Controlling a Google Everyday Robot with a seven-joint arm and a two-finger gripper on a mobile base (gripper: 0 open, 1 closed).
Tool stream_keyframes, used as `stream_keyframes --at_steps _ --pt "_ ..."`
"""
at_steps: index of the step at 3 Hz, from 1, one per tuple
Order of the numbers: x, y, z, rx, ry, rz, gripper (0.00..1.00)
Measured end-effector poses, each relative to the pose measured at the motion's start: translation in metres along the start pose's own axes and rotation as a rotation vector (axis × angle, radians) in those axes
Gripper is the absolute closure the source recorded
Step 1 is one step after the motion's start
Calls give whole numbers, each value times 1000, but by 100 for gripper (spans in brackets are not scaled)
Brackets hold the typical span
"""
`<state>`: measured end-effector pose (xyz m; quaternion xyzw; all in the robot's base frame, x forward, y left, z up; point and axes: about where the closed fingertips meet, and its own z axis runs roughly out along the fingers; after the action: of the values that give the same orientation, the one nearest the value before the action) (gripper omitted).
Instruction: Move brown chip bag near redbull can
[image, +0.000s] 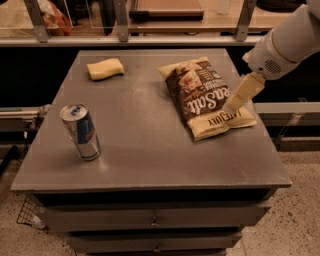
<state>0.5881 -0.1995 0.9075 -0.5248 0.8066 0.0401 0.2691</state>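
Observation:
The brown chip bag lies flat on the right half of the grey table, with cream ends and white script. The redbull can stands upright near the table's front left, far from the bag. My gripper hangs from the white arm at the right and sits just above the bag's right edge. Only one cream finger shows.
A small yellow sponge lies at the table's back left. A shelf with a metal rail runs behind the table. Drawers sit under the tabletop. The floor shows at the right.

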Motion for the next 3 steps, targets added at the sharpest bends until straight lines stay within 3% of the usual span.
stream_keyframes --at_steps 1,2,3 --pt "-1 -14 32 -20 -69 101 0" --pt "-1 -13 71 -95 -125 251 23" --pt "-13 -19 71 -122 -165 308 54"
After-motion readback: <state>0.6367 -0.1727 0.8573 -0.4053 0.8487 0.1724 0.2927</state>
